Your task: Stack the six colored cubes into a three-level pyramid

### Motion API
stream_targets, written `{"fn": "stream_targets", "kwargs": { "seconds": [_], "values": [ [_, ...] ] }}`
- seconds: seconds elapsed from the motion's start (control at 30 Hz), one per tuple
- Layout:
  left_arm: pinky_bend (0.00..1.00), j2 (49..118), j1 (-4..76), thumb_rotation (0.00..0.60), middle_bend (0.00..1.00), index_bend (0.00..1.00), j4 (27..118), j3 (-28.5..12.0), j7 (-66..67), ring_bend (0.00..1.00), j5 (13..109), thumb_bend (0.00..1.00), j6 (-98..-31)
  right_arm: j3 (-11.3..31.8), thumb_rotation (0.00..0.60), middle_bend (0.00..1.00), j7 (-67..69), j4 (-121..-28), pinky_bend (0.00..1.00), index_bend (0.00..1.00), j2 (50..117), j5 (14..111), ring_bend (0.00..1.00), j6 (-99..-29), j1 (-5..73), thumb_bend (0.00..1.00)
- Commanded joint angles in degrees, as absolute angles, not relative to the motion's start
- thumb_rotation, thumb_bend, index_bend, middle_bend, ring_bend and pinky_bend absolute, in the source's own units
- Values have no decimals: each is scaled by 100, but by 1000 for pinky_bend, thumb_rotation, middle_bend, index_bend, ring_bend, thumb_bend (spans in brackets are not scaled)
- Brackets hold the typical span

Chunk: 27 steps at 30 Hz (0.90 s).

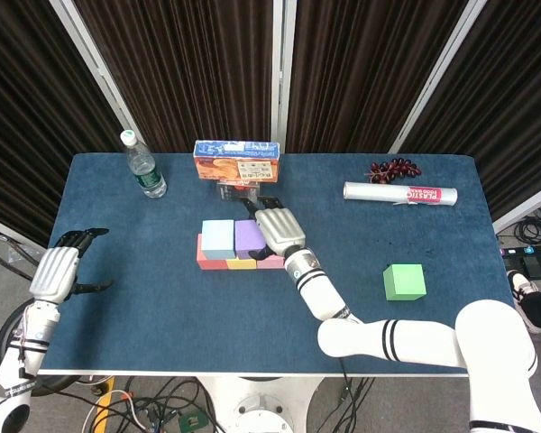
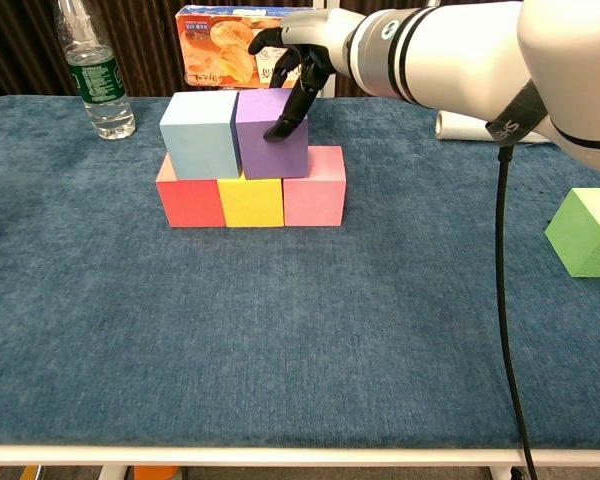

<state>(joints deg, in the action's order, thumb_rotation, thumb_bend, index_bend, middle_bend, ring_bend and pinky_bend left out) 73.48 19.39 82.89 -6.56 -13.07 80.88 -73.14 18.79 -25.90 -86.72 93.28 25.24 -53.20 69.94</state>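
Red (image 2: 190, 200), yellow (image 2: 250, 202) and pink (image 2: 315, 187) cubes form a row on the blue table. On top of them stand a light blue cube (image 2: 198, 135) and a purple cube (image 2: 262, 135), side by side. My right hand (image 2: 300, 60) reaches over the purple cube (image 1: 246, 236), with fingertips touching its right front face and nothing gripped. A green cube (image 1: 404, 281) lies alone at the right (image 2: 588, 232). Over the table's left edge hangs my left hand (image 1: 57, 269), fingers apart and empty.
A water bottle (image 1: 142, 165) stands at the back left. A snack box (image 1: 236, 162) stands right behind the stack. A plastic wrap roll (image 1: 399, 193) and a bunch of grapes (image 1: 394, 168) lie at the back right.
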Motion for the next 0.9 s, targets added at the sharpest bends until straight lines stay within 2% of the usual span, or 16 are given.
{"fn": "stream_targets", "kwargs": {
  "seconds": [0.03,0.9],
  "values": [
    [164,7348,1937,600,216,186,8281,-655,-1315,211,8091,84,-7314,1896,600,332,-2626,-8699,0,0,9335,2501,16,-5377,6990,163],
    [164,7378,1919,600,216,186,8162,-641,-1485,211,8127,84,-7307,1994,600,328,-2887,-8780,0,0,9467,2377,15,-5637,6949,162]
  ]
}}
